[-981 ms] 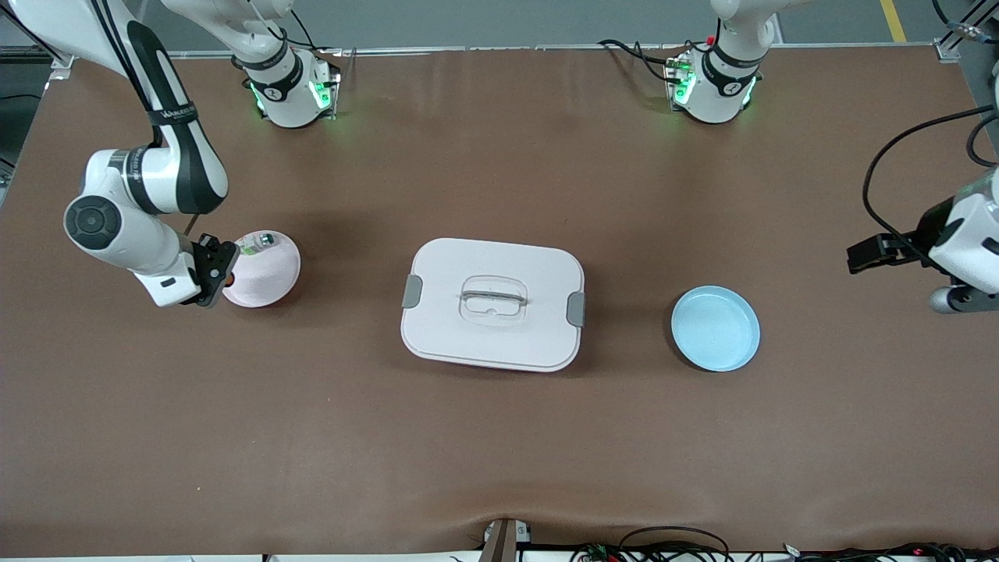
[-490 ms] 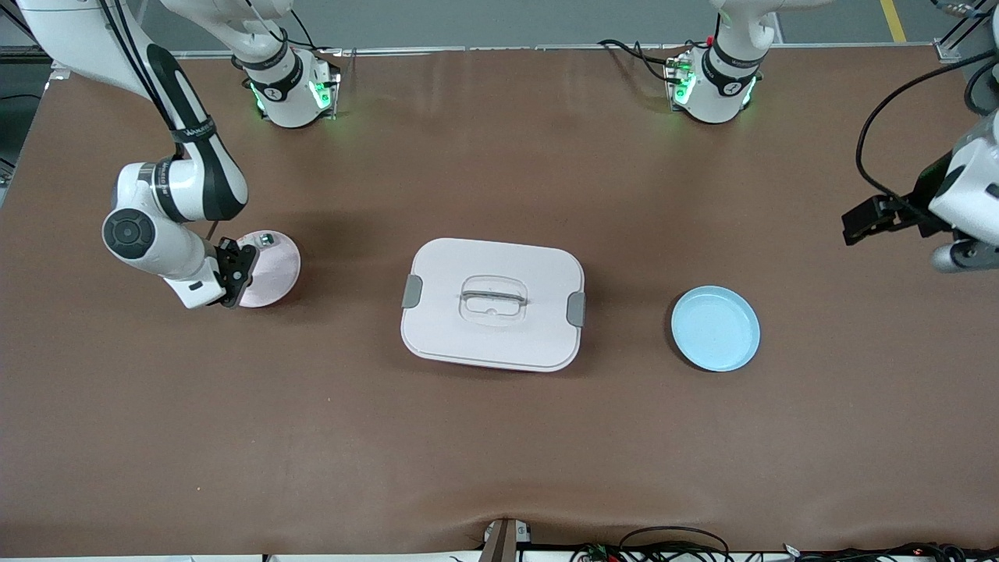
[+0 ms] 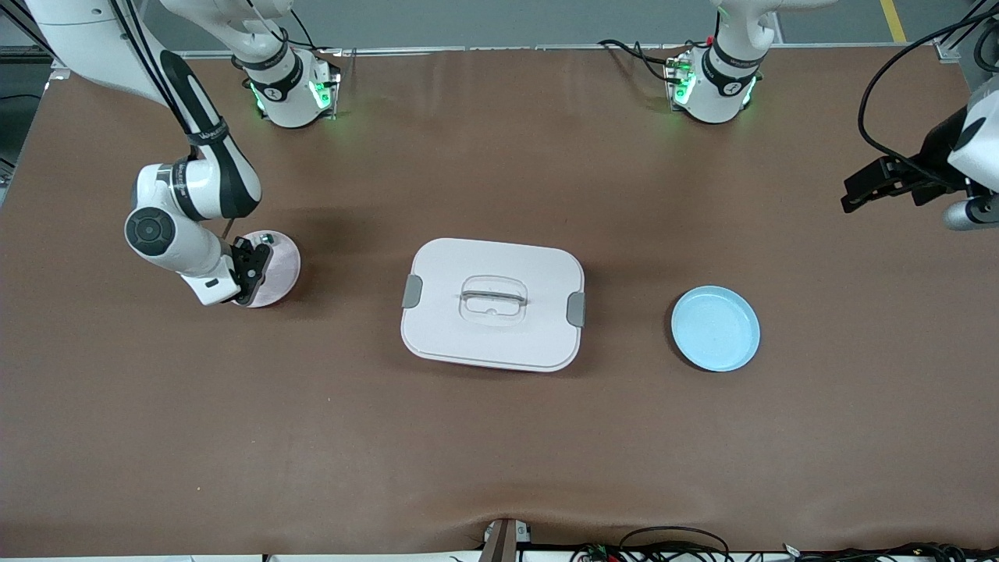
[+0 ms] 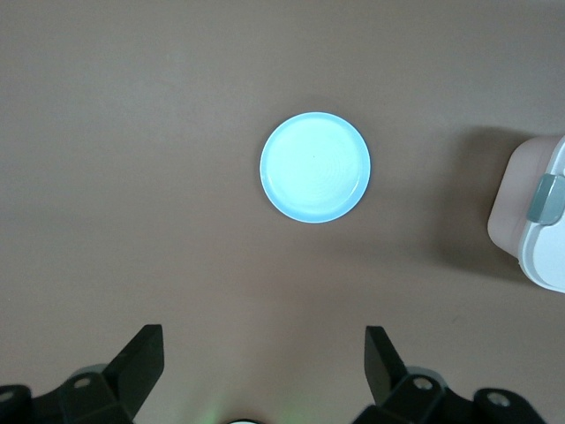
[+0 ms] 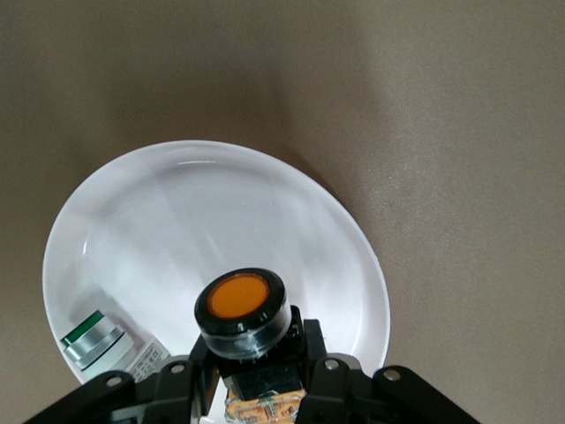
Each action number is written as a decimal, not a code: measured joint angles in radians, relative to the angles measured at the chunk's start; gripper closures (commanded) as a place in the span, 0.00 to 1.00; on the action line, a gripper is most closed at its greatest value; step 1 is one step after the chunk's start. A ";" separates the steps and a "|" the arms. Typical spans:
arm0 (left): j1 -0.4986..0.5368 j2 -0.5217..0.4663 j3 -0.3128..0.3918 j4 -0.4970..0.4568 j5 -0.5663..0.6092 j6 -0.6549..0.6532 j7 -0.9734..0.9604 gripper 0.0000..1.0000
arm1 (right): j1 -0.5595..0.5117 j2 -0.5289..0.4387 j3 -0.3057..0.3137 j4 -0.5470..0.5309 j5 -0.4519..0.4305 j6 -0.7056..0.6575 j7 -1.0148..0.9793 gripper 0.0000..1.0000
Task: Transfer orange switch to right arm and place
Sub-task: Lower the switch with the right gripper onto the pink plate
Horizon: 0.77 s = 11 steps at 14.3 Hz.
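Observation:
My right gripper (image 3: 251, 272) is shut on the orange switch (image 5: 243, 311), a black cylinder with a round orange cap, and holds it over the pink plate (image 3: 282, 265) toward the right arm's end of the table. In the right wrist view the plate (image 5: 265, 212) looks white and a small green-and-silver part (image 5: 95, 338) lies in it beside the switch. In the front view the switch is hidden by the gripper. My left gripper (image 3: 858, 190) is open and empty, up in the air at the left arm's end of the table; its fingers (image 4: 141, 353) frame bare table.
A white lidded box (image 3: 493, 303) with grey clips sits mid-table. An empty light blue plate (image 3: 715, 328) lies between it and the left arm's end; it also shows in the left wrist view (image 4: 315, 167), with the box's corner (image 4: 534, 212).
My right gripper has moved with the switch down toward the pink plate. My left arm has risen and drawn back toward its base.

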 measured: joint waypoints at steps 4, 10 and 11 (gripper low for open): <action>-0.016 -0.013 0.026 -0.024 0.000 0.007 0.000 0.00 | 0.000 0.002 0.000 -0.011 0.000 0.011 0.009 0.95; -0.029 -0.013 0.035 -0.029 0.000 0.010 0.000 0.00 | 0.000 0.002 -0.003 -0.040 0.000 0.059 0.015 0.88; -0.036 -0.013 0.036 -0.029 0.000 0.012 0.000 0.00 | 0.000 0.002 -0.004 -0.043 0.000 0.069 0.016 0.88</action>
